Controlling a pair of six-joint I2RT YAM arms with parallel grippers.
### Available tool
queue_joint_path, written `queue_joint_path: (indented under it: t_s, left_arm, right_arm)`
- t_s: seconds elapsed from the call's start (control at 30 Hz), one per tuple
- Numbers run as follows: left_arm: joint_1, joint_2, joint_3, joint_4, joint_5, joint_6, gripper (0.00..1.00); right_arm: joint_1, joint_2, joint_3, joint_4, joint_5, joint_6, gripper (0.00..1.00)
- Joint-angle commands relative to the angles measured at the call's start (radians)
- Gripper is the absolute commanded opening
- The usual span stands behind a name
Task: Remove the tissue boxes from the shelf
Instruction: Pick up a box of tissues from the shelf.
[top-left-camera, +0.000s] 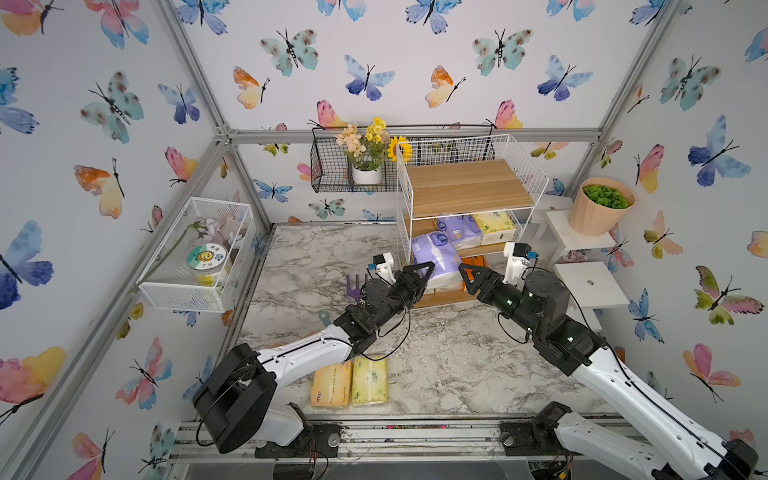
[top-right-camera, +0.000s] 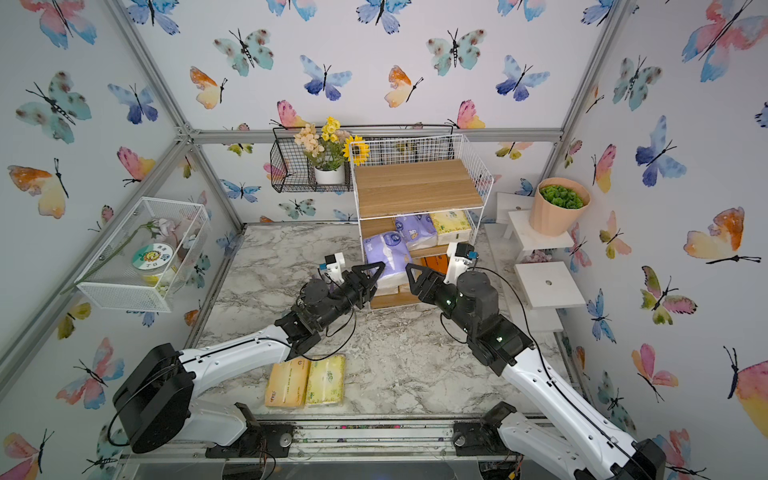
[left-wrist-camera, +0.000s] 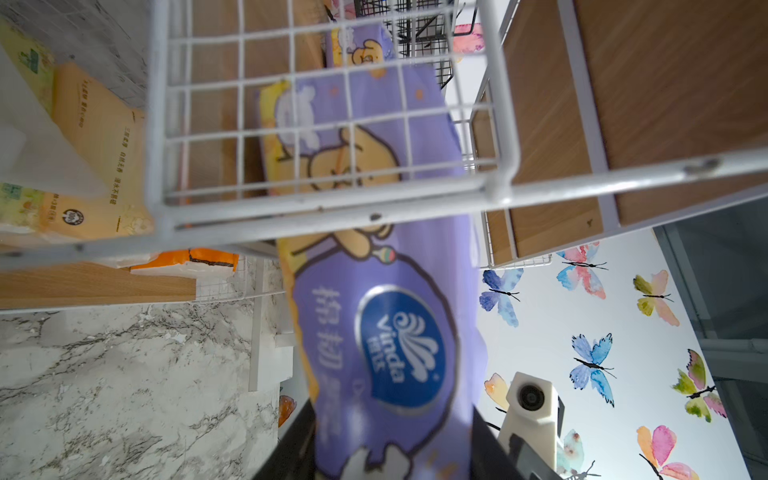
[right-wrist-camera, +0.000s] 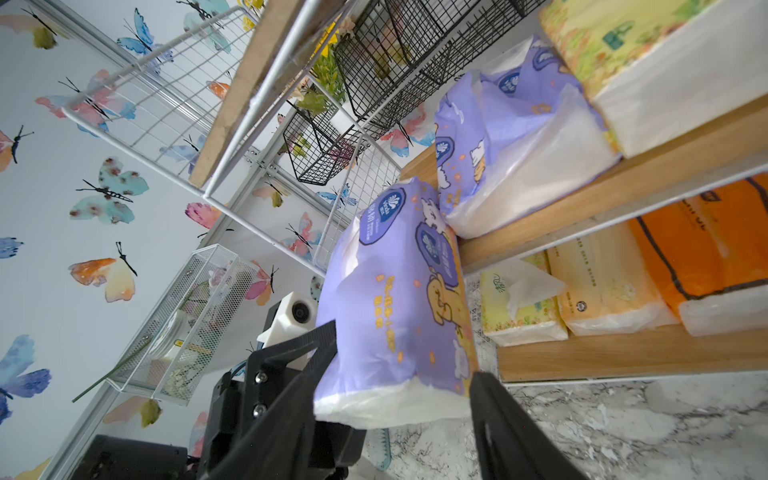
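Jaws of the left pincer press on both flanks of a purple tissue pack and grip its near end. In the left wrist view the pack runs straight out from between the two dark fingers. The right pincer faces it from the other side with its jaws apart. In the right wrist view one of its fingers stands just beside the pack's near corner; I cannot tell whether it touches.

The held pack hangs tilted, clear of the counter. Its far end is at the front edge of the middle tier of the shelf, against a second purple pack that lies on that tier. A pale yellow pack lies beside the second purple pack on the same board.

On the bottom tier, seen from the right wrist, a yellow-green pack, a peach pack and a bright orange pack sit in a row, each touching the next.

Near the counter's front edge, well apart from the shelf, another peach pack and another yellow-green pack lie side by side, touching, partly under the left arm. A black wire basket with flowers hangs just beside the shelf's top tier.
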Motion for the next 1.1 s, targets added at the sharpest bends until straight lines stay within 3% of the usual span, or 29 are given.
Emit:
queue_joint_path:
  t_s: [0.0,0.2,0.4,0.77,1.07]
  left_arm:
    - [-0.002,-0.066,-0.018,0.049,0.038,0.077,0.43]
    - [-0.032,-0.138,-0.082,0.052,0.054,0.161,0.41]
    - [-0.059,-0.207,-0.171,0.11,0.122,0.228,0.41]
    - [-0.094,-0.305,-0.306,0.218,0.244,0.29,0.39]
    - [-0.096,-0.371,-0.369,0.263,0.294,0.31,0.39]
  right_arm:
    - [-0.003,-0.053,0.007,-0.06,0.054,-0.035,0.72]
    - [-0.002,-0.12,-0.041,-0.103,0.07,-0.045,0.85]
    - [-0.003,-0.146,-0.078,-0.088,-0.1,-0.064,0.99]
    - [-0.003,-0.118,-0.161,0.016,-0.314,-0.03,0.99]
    - [-0.004,-0.114,-0.276,0.25,-0.46,0.12,0.88]
